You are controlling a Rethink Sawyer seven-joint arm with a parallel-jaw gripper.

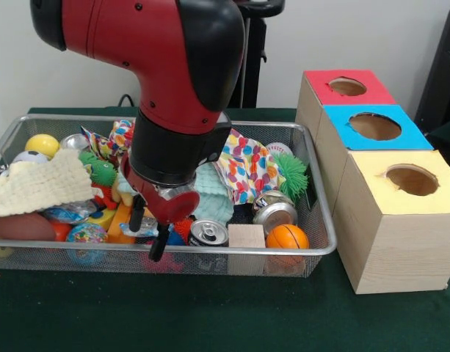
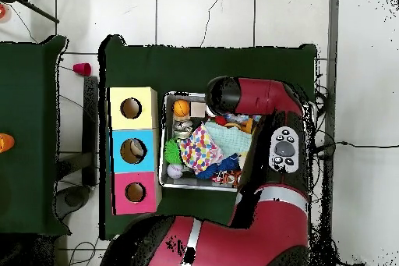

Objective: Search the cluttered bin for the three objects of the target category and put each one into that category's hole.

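Note:
The silver wire-mesh bin (image 1: 232, 251) is full of toys, cloths and cans; it also shows in the overhead view (image 2: 164, 142). My gripper (image 1: 148, 231) hangs low over the bin's front left part, its tip crossing the front rim. A bit of clear, glinting plastic (image 1: 142, 229) sits right at the gripper; I cannot tell whether it is held. Another wrinkly see-through bottle (image 1: 67, 213) lies under the cream cloth on the left. The blue-topped box's hole (image 1: 374, 126) is to the bin's right; from overhead something pale shows inside the hole (image 2: 134, 150). The arm hides the gripper from overhead.
Silver cans (image 1: 208, 232) (image 1: 274, 213) lie near the front rim beside a wooden block (image 1: 246, 235) and an orange ball (image 1: 287, 236). A cream cloth (image 1: 37, 185) and a spotted cloth (image 1: 247, 167) cover other things. Red-topped (image 1: 347, 86) and yellow-topped (image 1: 411, 180) boxes flank the blue one.

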